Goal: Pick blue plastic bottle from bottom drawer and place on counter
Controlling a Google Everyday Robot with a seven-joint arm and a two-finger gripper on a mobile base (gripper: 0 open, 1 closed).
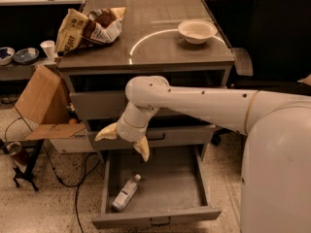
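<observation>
The blue plastic bottle (125, 193) is a slim clear-whitish bottle with a white cap. It lies on its side at the left of the open bottom drawer (184, 188). My gripper (124, 141) hangs above the drawer's left rear, in front of the middle drawer, a little above the bottle. Its two tan fingers (142, 149) are spread wide apart and hold nothing. The counter (160, 47) is the grey-brown cabinet top with a pale arc mark.
A white bowl (197, 30) and a crumpled snack bag (90, 27) sit on the counter. A cardboard box (41, 98) stands left of the cabinet. A black office chair (277, 38) is at the right. Cables lie on the floor at left.
</observation>
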